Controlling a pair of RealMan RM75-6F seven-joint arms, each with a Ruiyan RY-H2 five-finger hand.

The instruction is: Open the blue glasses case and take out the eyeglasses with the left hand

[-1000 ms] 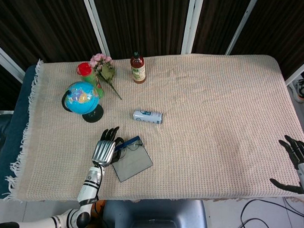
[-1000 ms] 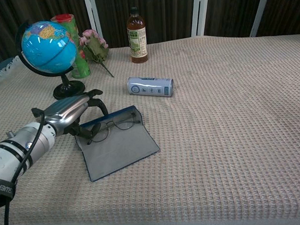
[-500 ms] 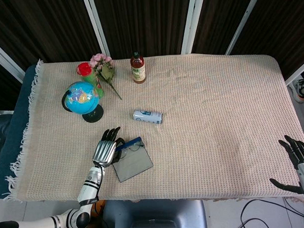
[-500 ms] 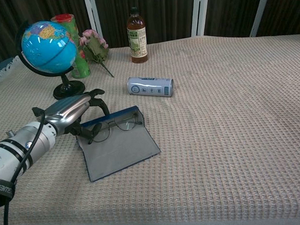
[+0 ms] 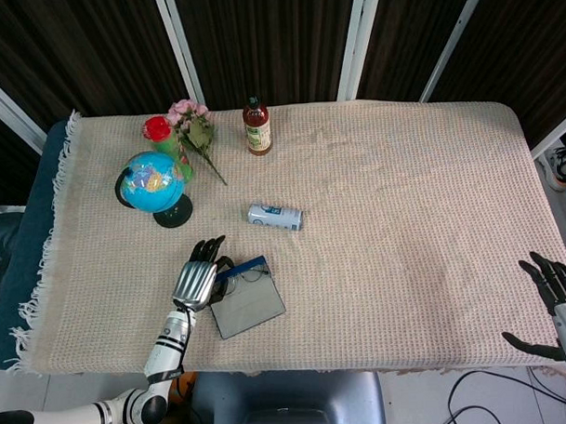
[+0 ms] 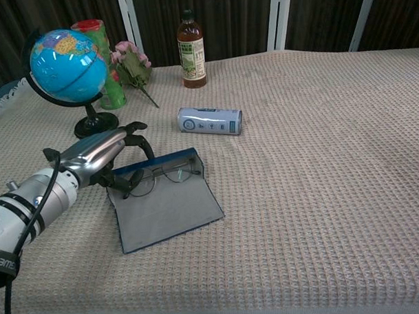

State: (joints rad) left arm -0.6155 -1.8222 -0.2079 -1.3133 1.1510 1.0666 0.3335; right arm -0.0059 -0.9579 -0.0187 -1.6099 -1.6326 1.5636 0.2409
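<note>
Head view: beige woven cloth covers the counter (image 5: 403, 198), dark panels behind. Left hand (image 5: 194, 280) grips the eyeglasses (image 5: 237, 279) at the open blue glasses case (image 5: 246, 299), near-left. Right hand (image 5: 558, 305) empty, fingers spread (near-right edge).
Chest view: right hand unseen; globe (image 6: 63, 59) far-left.

One globe (image 6: 61, 57), bottle (image 6: 192, 50), can (image 6: 209, 120).

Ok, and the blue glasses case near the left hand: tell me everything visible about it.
The blue glasses case lies open and flat on the beige woven tablecloth, near the front left of the table. Its inside looks like grey fabric, with a blue edge raised along the far side. Thin wire-framed eyeglasses rest in it by that edge. The left hand is at the case's left far corner, fingers curled over the glasses' end; the exact contact is unclear.
</note>
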